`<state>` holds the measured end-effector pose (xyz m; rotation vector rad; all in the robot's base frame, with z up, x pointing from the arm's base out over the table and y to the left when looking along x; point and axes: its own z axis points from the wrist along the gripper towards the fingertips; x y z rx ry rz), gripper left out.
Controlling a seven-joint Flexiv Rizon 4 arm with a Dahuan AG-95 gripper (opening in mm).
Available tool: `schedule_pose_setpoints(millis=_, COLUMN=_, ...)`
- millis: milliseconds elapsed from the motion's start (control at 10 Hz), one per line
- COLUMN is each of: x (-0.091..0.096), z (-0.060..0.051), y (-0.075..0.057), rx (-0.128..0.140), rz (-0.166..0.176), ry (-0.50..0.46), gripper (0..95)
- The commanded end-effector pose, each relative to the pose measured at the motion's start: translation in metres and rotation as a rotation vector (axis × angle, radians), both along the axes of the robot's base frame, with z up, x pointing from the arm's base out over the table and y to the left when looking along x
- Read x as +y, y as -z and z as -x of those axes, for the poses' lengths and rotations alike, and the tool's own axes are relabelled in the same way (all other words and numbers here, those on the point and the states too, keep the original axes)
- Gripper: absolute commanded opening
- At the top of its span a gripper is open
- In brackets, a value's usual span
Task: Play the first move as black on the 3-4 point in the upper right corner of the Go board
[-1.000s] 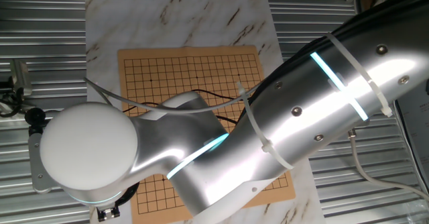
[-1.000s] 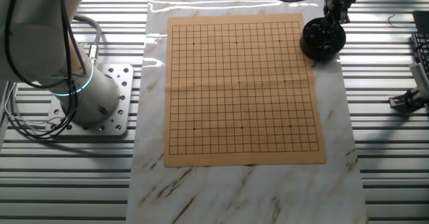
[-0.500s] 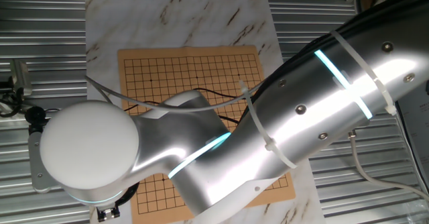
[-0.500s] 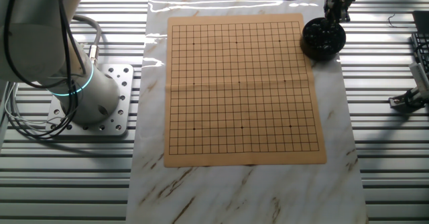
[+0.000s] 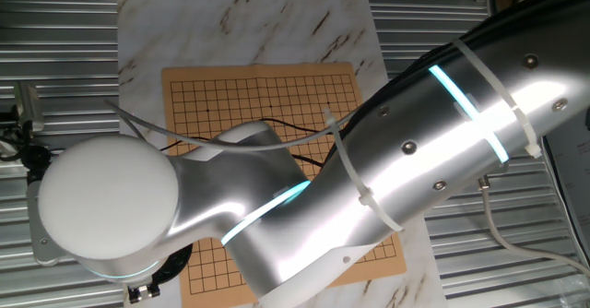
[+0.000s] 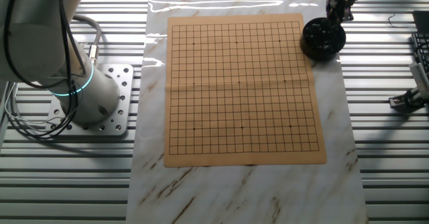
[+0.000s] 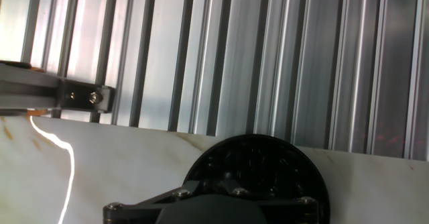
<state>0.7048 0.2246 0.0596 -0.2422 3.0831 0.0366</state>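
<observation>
Fingers (image 6: 339, 13) slightly higher over black bowl (image 6: 322, 39).

No text, label, brand, number or sign can be read in any view. The board (image 6: 241, 90) carries only its printed grid and dots, and the arm (image 5: 433, 160), the bowl (image 6: 322, 39) and the bench (image 6: 389, 150) show no lettering.
</observation>
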Motion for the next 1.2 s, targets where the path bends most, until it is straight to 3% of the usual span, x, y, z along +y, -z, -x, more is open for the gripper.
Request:
schedule_pose_setpoints(millis=100, x=-0.001, z=-0.001, y=-0.001, rx=0.000, rz=0.005, ry=0.004, gripper=19.0)
schedule_pose_setpoints(millis=500, x=-0.006, z=0.000, y=-0.003, rx=0.000, rz=0.004, ry=0.003, gripper=19.0)
schedule_pose_setpoints(millis=1000, x=-0.010, z=-0.005, y=0.000, rx=-0.005, rz=0.027, ry=0.019, gripper=19.0)
schedule_pose_setpoints(millis=1100, x=-0.011, z=-0.006, y=0.000, rx=-0.005, rz=0.028, ry=0.018, gripper=0.0)
schedule_pose_setpoints(millis=1200, x=-0.012, z=-0.007, y=-0.001, rx=-0.004, rz=0.027, ry=0.016, gripper=0.0)
